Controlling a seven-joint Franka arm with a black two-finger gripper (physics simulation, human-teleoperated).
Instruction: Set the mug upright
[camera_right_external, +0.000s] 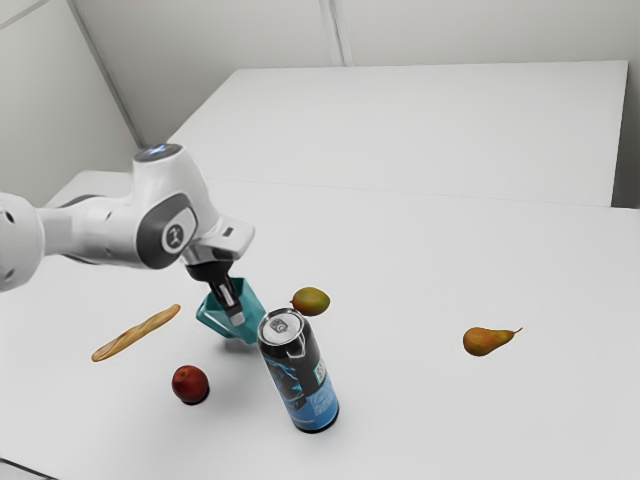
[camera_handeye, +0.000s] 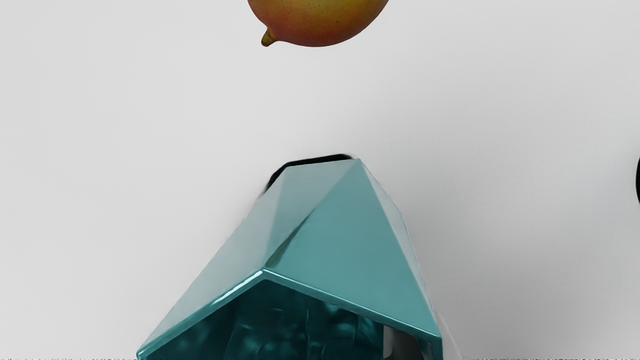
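The mug (camera_handeye: 345, 260) lies tilted, to the exterior view's left of the can (camera_right_external: 298, 385). The claw (camera_right_external: 236, 316) is at its mouth; whether released or gripping cannot be told. Reach appears complete; righting and letting go remain.

The arm (camera_right_external: 88, 230) is cased in smooth, rounded white shells. Above the black, pale-tipped end effector (camera_right_external: 237, 317), a dark grey joint cover (camera_right_external: 150, 242) is marked with a pale-ringed emblem (camera_right_external: 175, 236); a dark cap (camera_right_external: 158, 153) is marked in blue.
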